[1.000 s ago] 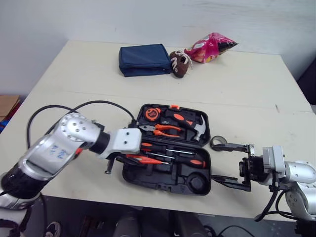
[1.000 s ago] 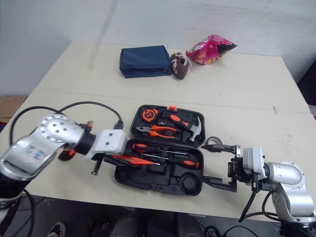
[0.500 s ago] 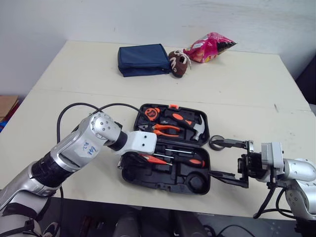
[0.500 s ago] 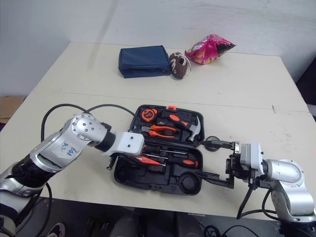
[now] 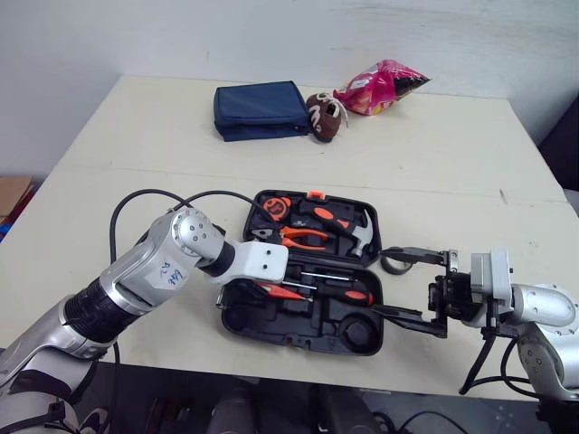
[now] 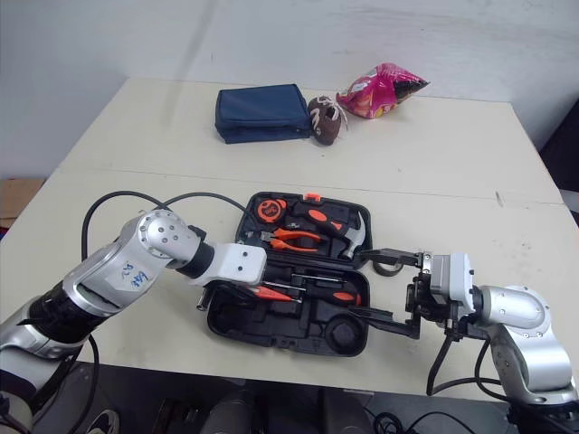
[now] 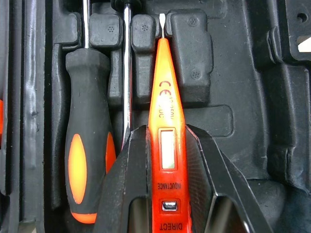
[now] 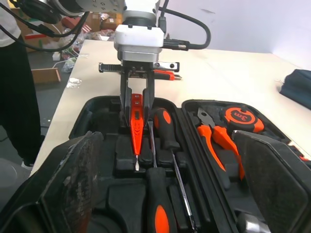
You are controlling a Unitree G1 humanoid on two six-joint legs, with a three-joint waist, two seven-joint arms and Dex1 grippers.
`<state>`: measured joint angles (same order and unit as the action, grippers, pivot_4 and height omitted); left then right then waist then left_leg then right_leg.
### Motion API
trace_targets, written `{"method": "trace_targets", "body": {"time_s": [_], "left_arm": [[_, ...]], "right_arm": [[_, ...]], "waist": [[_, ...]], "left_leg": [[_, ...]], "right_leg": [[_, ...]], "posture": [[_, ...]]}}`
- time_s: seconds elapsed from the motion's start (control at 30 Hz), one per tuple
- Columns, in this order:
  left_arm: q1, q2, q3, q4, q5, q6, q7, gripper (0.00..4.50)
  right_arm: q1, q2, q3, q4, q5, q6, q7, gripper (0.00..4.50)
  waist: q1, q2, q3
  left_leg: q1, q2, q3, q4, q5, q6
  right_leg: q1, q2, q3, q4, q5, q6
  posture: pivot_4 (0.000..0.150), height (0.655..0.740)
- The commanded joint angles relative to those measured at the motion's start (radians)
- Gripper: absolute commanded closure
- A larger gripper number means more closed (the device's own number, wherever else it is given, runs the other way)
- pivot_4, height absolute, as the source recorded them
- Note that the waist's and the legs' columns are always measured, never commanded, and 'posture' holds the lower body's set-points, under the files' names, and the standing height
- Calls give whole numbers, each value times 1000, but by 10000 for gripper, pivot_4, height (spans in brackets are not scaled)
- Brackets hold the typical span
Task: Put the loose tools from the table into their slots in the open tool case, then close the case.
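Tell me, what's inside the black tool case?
A tape measure, pliers, a hammer, screwdrivers, and an orange voltage tester pinched between the fingers of the left gripper. That gripper hides whatever lies beneath it.

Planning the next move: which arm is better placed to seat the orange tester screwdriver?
Left. The left end effector grips the orange tester screwdriver over the tool case; the right end effector sits open beside it.

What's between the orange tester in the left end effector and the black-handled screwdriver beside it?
A thin metal screwdriver shaft alongside the tester, in the left wrist view.
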<state>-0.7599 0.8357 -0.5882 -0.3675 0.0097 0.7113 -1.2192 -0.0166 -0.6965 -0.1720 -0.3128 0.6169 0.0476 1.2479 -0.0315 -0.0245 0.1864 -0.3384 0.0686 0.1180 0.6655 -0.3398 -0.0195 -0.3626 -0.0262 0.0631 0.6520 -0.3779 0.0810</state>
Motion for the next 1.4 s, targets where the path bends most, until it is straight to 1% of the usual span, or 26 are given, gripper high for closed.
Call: {"method": "trace_targets", "body": {"time_s": [0.03,0.33,0.43,0.57,0.73,1.03,1.1,1.13,1.2,1.23,1.3,1.4], "left_arm": [[26,-3,-1,-5,30,13,21,41806],[33,-1,20,-12,22,9,32,41806],[30,-26,50,-13,4,-29,45,41806],[18,-17,73,-34,-18,7,24,41806],[41,-3,45,-11,10,-3,31,41806],[38,-8,38,-20,10,8,24,41806],[34,-11,50,-26,6,-8,25,31643],[35,-18,66,-29,0,-17,36,28827],[29,7,76,-49,-9,-27,10,20385],[27,19,77,-57,-12,-31,-5,20385],[15,34,110,-105,-58,11,-35,20385],[7,32,150,-139,-106,54,-42,20385]], "right_arm": [[-10,-8,-10,-22,6,-4,-5,0],[-19,1,-5,36,-6,-39,25,0],[-6,-1,-13,36,2,-46,35,0],[10,-4,-23,29,8,-50,43,0],[36,-14,-36,-37,32,-19,19,0],[41,-21,-45,-49,39,-3,10,0],[42,-20,-45,-44,39,-5,12,0],[43,-19,-45,-41,38,-8,14,0],[45,-16,-44,-32,37,-12,19,0],[46,-15,-44,-30,36,-13,21,0],[51,-14,-44,-25,38,-13,26,0],[54,-14,-43,-20,37,-13,33,0]], "waist": [[1,0,0],[2,0,0],[3,0,0],[4,0,0],[3,0,0],[2,0,0],[1,0,0],[2,0,0],[2,0,0],[2,0,0],[2,0,0],[3,0,0]], "left_leg": [[0,0,0,0,0,0],[0,0,0,0,0,0],[0,0,0,1,0,0],[0,-1,0,1,0,0],[-1,0,0,0,0,0],[0,0,0,1,0,0],[0,0,0,1,0,0],[0,0,0,1,0,0],[0,0,0,1,0,0],[0,0,0,1,0,0],[0,0,0,1,0,0],[-1,-1,0,1,0,0]], "right_leg": [[0,0,0,0,0,0],[0,0,0,0,0,0],[0,0,0,0,0,0],[0,-1,0,0,0,0],[0,0,0,0,0,0],[0,0,0,1,0,0],[0,0,0,1,0,0],[0,0,0,1,0,0],[0,0,0,1,0,0],[0,0,0,1,0,0],[-1,0,0,1,0,0],[-1,0,0,1,0,0]], "posture": [[1500,7400],[1500,7400],[1500,7400],[1500,7400],[1500,7400],[1500,7400],[1500,7400],[1500,7400],[1500,7400],[1500,7400],[1500,7400],[1500,7400]]}}
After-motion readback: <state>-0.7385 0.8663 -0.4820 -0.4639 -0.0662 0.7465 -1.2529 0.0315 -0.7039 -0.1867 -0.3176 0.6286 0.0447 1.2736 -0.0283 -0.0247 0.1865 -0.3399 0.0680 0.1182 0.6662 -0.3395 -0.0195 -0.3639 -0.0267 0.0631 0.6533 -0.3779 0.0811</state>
